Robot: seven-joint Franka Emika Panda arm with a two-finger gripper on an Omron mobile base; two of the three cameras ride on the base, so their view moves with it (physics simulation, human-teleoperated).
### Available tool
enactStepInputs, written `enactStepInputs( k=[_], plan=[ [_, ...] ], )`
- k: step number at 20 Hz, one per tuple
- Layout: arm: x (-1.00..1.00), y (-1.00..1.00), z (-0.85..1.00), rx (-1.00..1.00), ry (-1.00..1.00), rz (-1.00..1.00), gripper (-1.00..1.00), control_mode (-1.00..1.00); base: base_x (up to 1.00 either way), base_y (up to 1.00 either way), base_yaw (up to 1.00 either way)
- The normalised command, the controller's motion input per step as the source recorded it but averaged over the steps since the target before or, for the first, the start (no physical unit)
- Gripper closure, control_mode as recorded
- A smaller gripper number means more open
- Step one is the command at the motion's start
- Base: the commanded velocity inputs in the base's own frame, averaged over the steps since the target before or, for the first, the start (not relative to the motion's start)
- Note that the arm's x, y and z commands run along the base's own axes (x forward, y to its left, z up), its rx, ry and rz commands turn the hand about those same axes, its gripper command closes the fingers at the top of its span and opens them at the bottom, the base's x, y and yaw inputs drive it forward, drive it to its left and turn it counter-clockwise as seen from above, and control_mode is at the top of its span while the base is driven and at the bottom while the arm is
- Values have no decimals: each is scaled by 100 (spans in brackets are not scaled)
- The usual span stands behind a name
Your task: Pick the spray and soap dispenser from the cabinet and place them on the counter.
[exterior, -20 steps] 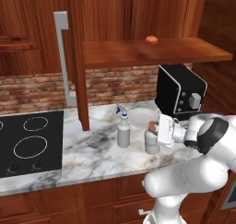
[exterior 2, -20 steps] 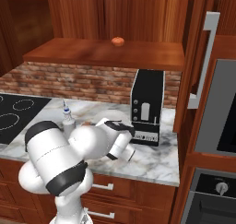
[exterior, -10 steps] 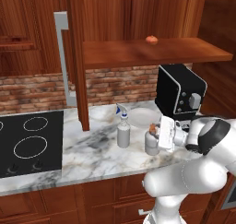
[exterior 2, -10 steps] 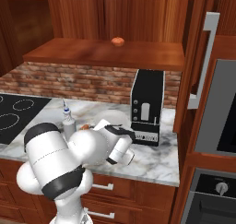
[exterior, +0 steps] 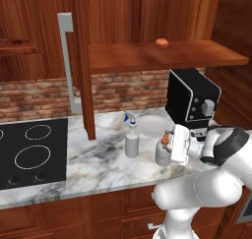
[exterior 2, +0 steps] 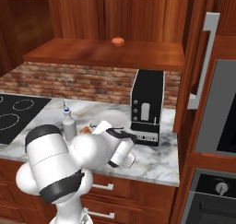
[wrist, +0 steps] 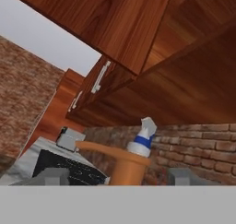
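Note:
The soap dispenser [exterior: 161, 155], squat and grey-white with an orange pump, stands on the marble counter [exterior: 103, 159] to the right of the spray [exterior: 131, 140]. My gripper [exterior: 168, 144] reaches in from the right at the height of the pump. In the hand view my gripper [wrist: 116, 176] is open: the orange pump [wrist: 125, 167] sits between the fingertips [wrist: 50, 176] with a gap on each side. Behind the pump rises the spray's blue-and-white nozzle [wrist: 142, 140]. The spray [exterior 2: 69, 125] stands upright on the counter. The cabinet [exterior: 147, 56] is open above.
A black coffee machine [exterior: 189, 98] stands at the back right, with a white plate [exterior: 152, 126] beside it. The black cooktop [exterior: 29, 152] lies at the left. The open cabinet door [exterior: 81, 61] hangs over the counter. A small orange thing [exterior: 162, 42] sits on the shelf.
My jaws have opened and let go of the soap dispenser's pump. The dispenser stays standing on the counter, and the arm has hardly moved.

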Motion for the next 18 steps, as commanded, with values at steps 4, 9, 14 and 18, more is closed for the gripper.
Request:
enactStepInputs(
  k=[4,9,14,18],
  plan=[
    [-17,0,-10,0,-10,0,-100,-100,0,0,0],
    [-14,0,-6,0,-8,0,-100,-100,0,0,0],
    [-11,0,1,0,-9,0,-100,-100,0,0,0],
    [-5,0,27,0,-10,0,-100,-100,0,0,0]
  ],
)
